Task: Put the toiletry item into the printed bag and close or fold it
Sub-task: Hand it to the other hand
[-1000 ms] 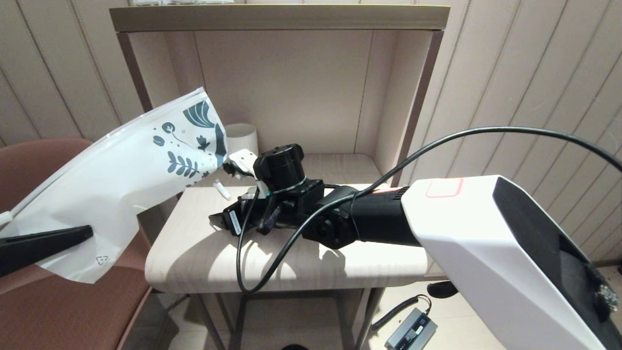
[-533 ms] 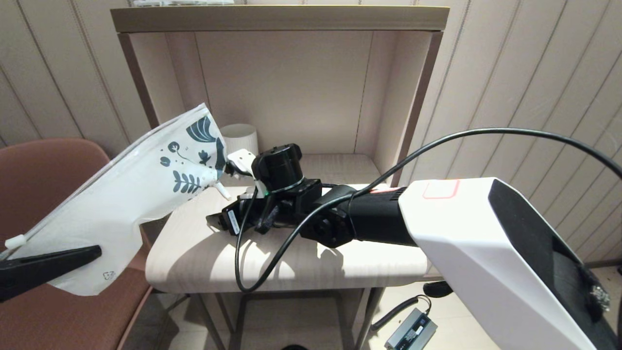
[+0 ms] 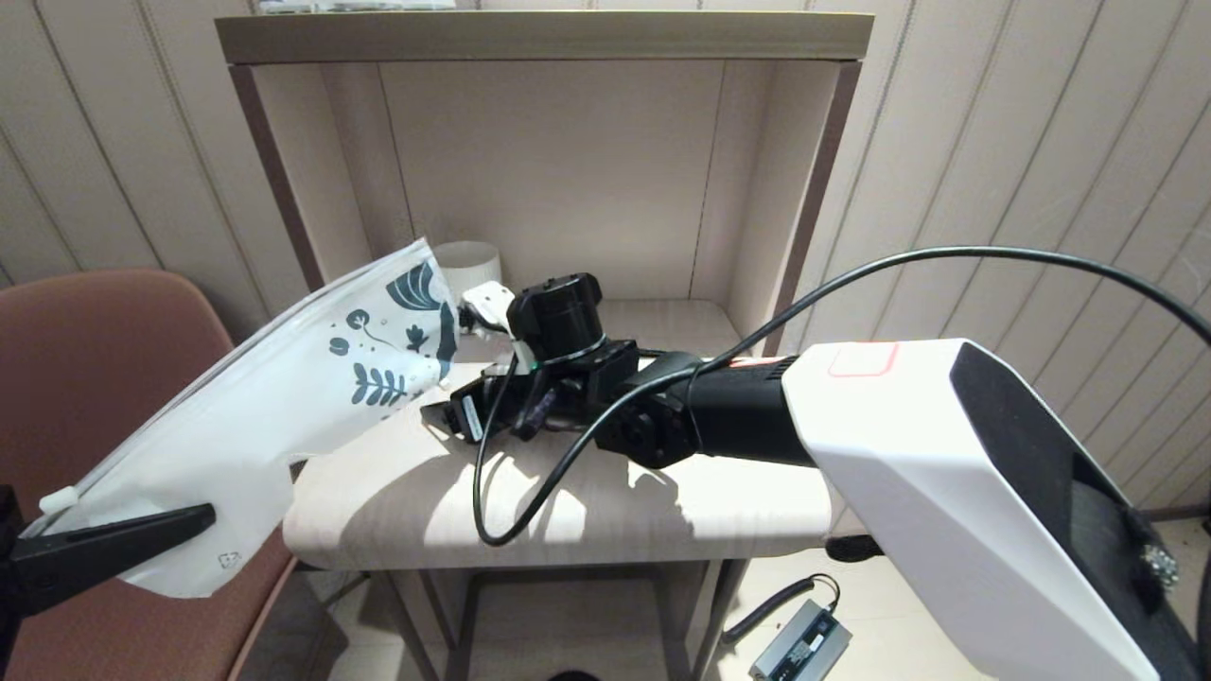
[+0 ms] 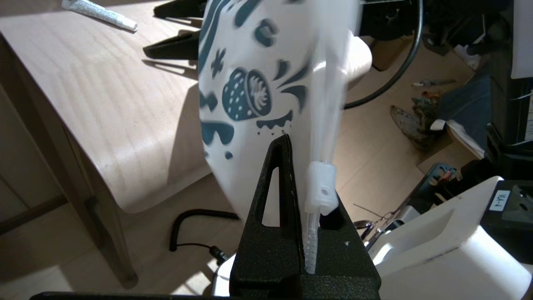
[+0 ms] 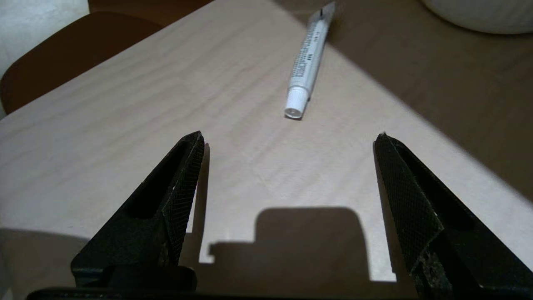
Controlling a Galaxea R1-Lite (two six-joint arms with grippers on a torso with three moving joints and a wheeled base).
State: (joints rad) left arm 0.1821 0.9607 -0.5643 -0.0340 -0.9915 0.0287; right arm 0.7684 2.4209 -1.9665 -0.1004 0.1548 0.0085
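The printed bag point(image 3: 284, 407), white with dark blue leaves, hangs in the air left of the table. My left gripper point(image 3: 203, 518) is shut on its zip edge beside the white slider point(image 4: 320, 189). The bag's printed end point(image 4: 258, 83) reaches over the table's left edge, close to my right gripper point(image 3: 440, 416). That gripper point(image 5: 288, 137) hovers low over the tabletop, open and empty. The toiletry item point(image 5: 306, 66), a small white tube, lies flat on the table just beyond its fingertips, cap toward them. In the head view the bag hides the tube.
A white ribbed mug point(image 3: 468, 265) stands at the back of the table point(image 3: 568, 511), behind the tube. A shelf frame point(image 3: 539, 38) encloses the rear. A brown chair point(image 3: 95, 359) sits at left. A black cable point(image 3: 492, 492) loops from the right arm.
The bag's printed end has dropped and swung right, now covering the tube in the head view. My left gripper moved down with it. The right gripper edged slightly toward the back.
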